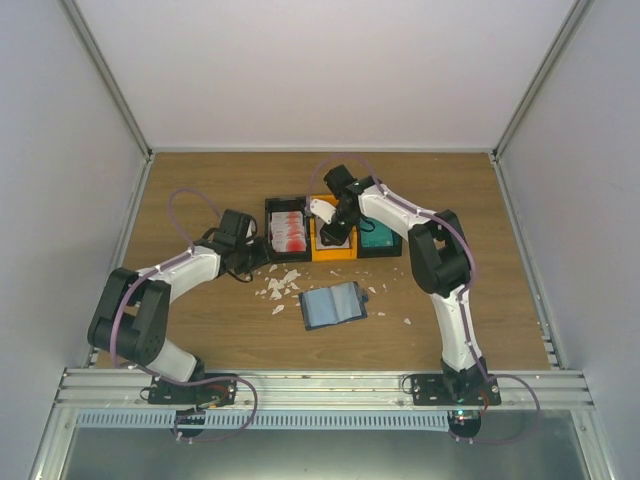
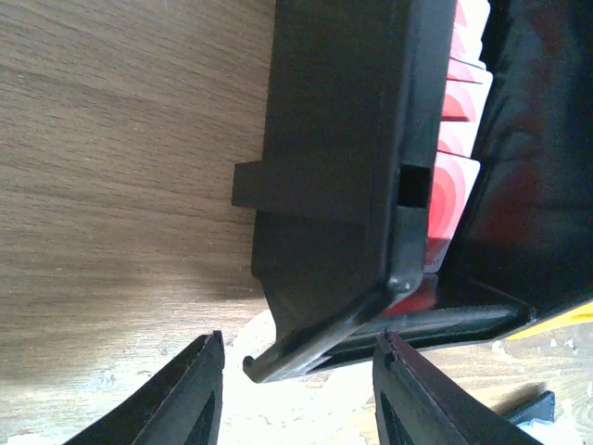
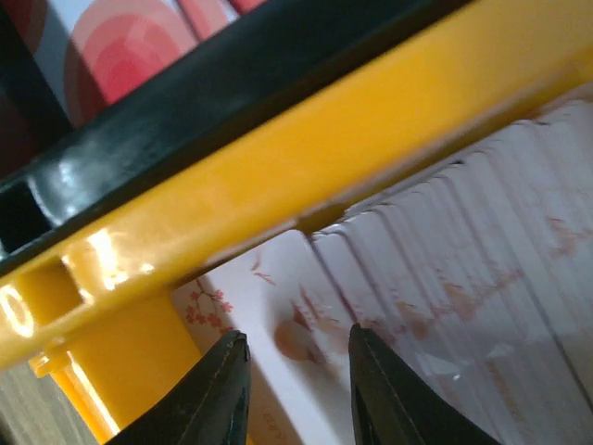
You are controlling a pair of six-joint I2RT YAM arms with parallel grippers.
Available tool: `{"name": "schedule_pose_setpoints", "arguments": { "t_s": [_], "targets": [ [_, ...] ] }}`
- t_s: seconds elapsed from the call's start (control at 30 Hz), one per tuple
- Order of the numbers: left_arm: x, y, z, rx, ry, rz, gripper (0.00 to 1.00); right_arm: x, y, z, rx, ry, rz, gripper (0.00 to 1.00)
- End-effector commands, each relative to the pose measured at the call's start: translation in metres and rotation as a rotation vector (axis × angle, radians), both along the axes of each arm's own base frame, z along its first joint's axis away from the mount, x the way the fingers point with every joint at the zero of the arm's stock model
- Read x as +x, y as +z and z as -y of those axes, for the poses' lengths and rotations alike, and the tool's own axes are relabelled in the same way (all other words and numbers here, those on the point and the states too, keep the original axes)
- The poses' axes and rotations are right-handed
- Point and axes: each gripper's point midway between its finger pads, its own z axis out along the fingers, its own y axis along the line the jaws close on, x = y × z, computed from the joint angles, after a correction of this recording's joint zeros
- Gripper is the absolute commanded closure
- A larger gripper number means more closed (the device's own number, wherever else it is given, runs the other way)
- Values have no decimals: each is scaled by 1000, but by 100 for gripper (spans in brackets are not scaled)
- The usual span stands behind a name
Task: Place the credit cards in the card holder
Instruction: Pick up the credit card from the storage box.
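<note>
Wood-grain table (image 1: 200, 330) inside a white-walled enclosure (image 1: 300, 70); you have both arms reaching to a row of three bins at mid-table.

Your left arm (image 1: 170, 275) lies low across the left side. Your right arm (image 1: 440, 260) arches in from the right and ends over the middle bin.

Bins touch side by side: a left black bin (image 1: 267, 230), an orange bin (image 1: 330, 256) in the middle, and a right black bin (image 1: 382, 253).

The card holder (image 1: 333, 306) is dark navy. It lies open and flat on the table just in front of the bins, between your two arms and apart from both claws.

The credit cards are all in the bins. The red-and-white cards (image 1: 288, 232) stand in the left black bin. White cards with pink print (image 3: 482, 260) stand packed in the orange bin. Teal cards (image 1: 378, 238) sit in the right black bin.

Your left gripper (image 2: 299, 345) is released, fingers wide apart. It sits at the outer near corner of the left black bin and holds nothing.

Your right gripper (image 3: 298, 371) is down in the orange bin with a clear gap between its fingers. The white stack shows through the gap and no card looks pinched.

Small white scraps (image 1: 280, 285) litter the table between the bins and the card holder, with a few more to the holder's right.
</note>
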Motion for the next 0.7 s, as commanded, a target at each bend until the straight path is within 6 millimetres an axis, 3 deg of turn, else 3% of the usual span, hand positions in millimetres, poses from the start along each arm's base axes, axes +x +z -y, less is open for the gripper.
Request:
{"name": "schedule_pose_setpoints", "arguments": {
  "t_s": [0.0, 0.2, 0.43, 0.67],
  "targets": [
    [20, 8, -1, -1, 20, 58, 55, -2, -15, 4, -77, 19, -3, 66],
    [23, 6, -2, 0, 17, 62, 58, -1, -25, 5, -119, 16, -1, 63],
    [26, 6, -3, 2, 16, 67, 59, 15, -27, 9, -168, -17, 79, 53],
    [27, 4, -4, 3, 16, 65, 59, 1, -31, 7, -151, 14, 11, 53]
  ]
}}
